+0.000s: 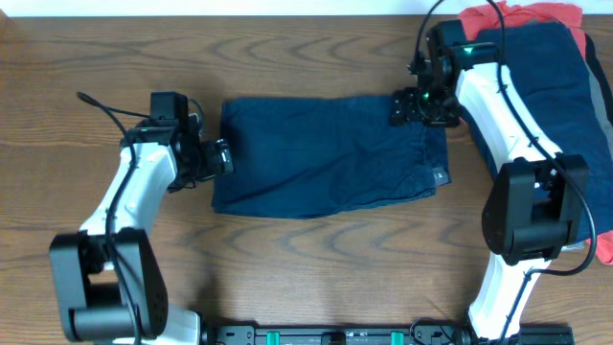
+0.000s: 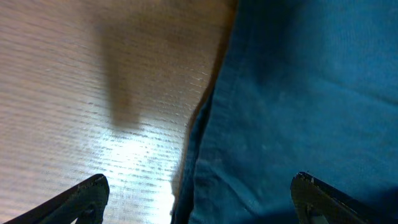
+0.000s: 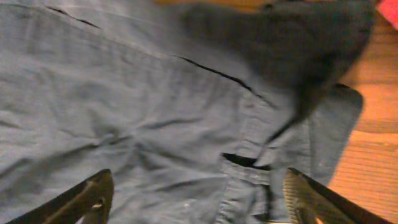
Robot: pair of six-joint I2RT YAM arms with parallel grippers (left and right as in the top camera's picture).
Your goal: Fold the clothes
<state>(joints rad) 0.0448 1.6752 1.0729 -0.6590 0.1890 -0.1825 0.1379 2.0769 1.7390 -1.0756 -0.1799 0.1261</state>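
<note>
Dark navy shorts [image 1: 326, 153] lie flat, folded in half, in the middle of the wooden table. My left gripper [image 1: 220, 158] is open at their left edge; the left wrist view shows that hem [image 2: 298, 112] between the spread fingers [image 2: 199, 196], with nothing held. My right gripper [image 1: 419, 107] is open over the shorts' upper right corner; the right wrist view shows the waistband and a belt loop [image 3: 245, 165] between its wide-open fingers [image 3: 198, 198]. A pile of more clothes lies at the far right: a navy garment [image 1: 541, 77] on a coral-red one [image 1: 522, 16].
The wooden table [image 1: 316, 249] extends in front of the shorts. A coral-red bit [image 1: 605, 247] shows at the right edge beside the right arm's base [image 1: 532, 216]. A black rail [image 1: 383, 335] runs along the front edge.
</note>
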